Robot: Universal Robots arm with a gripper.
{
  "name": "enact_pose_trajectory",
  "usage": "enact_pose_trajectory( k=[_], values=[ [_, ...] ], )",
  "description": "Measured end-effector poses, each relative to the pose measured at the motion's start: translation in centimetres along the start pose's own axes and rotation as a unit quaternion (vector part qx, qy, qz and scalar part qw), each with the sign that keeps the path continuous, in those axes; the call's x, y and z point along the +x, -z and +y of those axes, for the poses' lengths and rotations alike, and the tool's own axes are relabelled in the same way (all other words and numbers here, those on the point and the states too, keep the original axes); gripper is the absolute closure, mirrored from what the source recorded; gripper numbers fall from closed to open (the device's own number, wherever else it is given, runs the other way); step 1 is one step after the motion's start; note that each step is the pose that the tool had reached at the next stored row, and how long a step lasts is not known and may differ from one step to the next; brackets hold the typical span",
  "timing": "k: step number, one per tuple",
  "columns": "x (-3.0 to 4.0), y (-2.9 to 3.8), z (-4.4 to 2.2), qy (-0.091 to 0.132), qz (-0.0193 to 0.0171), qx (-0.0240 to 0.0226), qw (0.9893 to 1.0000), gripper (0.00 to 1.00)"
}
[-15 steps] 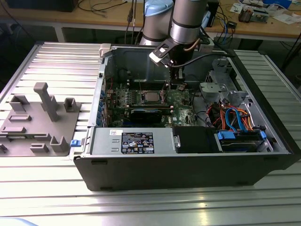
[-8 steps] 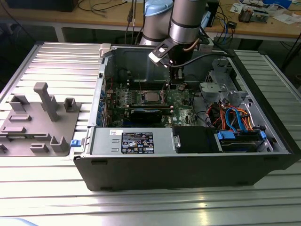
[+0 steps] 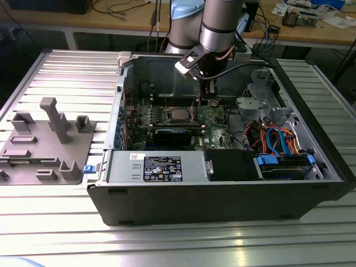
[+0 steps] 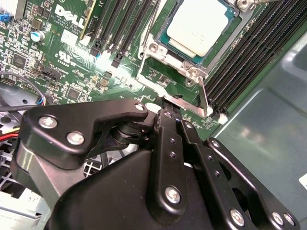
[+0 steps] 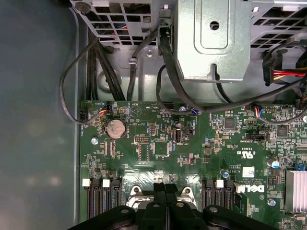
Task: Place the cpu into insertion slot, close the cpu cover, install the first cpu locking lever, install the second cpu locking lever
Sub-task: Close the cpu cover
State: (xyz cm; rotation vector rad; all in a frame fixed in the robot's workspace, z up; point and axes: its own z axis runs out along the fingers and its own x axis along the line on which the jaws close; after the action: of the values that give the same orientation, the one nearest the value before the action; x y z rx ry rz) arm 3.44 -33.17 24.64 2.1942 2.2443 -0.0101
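Note:
The cpu (image 4: 201,26) lies flat in the insertion slot (image 4: 169,44), its silvery top showing clear of the cpu cover (image 4: 191,72). The cover stands open beside the chip. A thin wire lever (image 4: 154,21) runs along one side of the socket. My gripper (image 4: 171,106) hovers just off the socket's edge, beside a silvery tab (image 4: 204,98), with its black fingers (image 4: 165,143) pressed together and nothing visible between them. In the first wrist view the gripper (image 5: 165,188) sits over the socket's corner brackets (image 5: 136,196). The exterior view shows the gripper (image 3: 207,101) inside the case, to the right of the cpu (image 3: 179,115).
Black memory slots (image 4: 249,52) flank the socket on the green board (image 5: 158,143). Cable bundles (image 5: 100,57) and a metal drive cage (image 5: 211,38) lie beyond the board. The case wall (image 3: 222,194) encloses it. A grey fixture plate (image 3: 47,142) lies on the exterior view's left.

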Motion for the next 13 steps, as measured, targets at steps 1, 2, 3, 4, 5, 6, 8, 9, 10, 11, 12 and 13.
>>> enact_pose_trajectory(
  k=[1, 2, 3, 4, 5, 6, 8, 9, 10, 11, 12, 13],
  values=[
    [0.0, 0.0, -0.02, 0.0, 0.0001, 0.0, 1.0, 0.89],
    [0.0, 0.0, -0.05, 0.0, 0.0, 0.0, 1.0, 0.89],
    [0.0, 0.0, -0.06, 0.0, 0.0001, 0.0, 1.0, 0.89],
    [0.0, 0.0, -0.09, 0.0, 0.0, 0.0, 1.0, 0.89],
    [0.0, 0.0, -0.12, 0.0, 0.0, 0.0, 1.0, 0.89],
    [0.0, 0.0, -0.14, 0.0, 0.0, 0.0, 1.0, 0.89],
    [0.01, 0.0, -0.14, 0.0, 0.0, 0.0, 1.0, 0.89],
    [0.0, 0.0, -0.15, 0.0, 0.0, 0.0, 1.0, 0.89],
    [0.0, 0.0, -0.16, 0.0, 0.0, 0.0, 1.0, 0.89],
    [0.0, 0.0, -0.17, 0.0, 0.0, 0.0, 1.0, 0.89],
    [0.0, 0.0, -0.19, 0.0, 0.0, 0.0, 1.0, 0.89],
    [0.0, 0.0, -0.21, 0.0, 0.0, 0.0, 1.0, 0.89]
  ],
)
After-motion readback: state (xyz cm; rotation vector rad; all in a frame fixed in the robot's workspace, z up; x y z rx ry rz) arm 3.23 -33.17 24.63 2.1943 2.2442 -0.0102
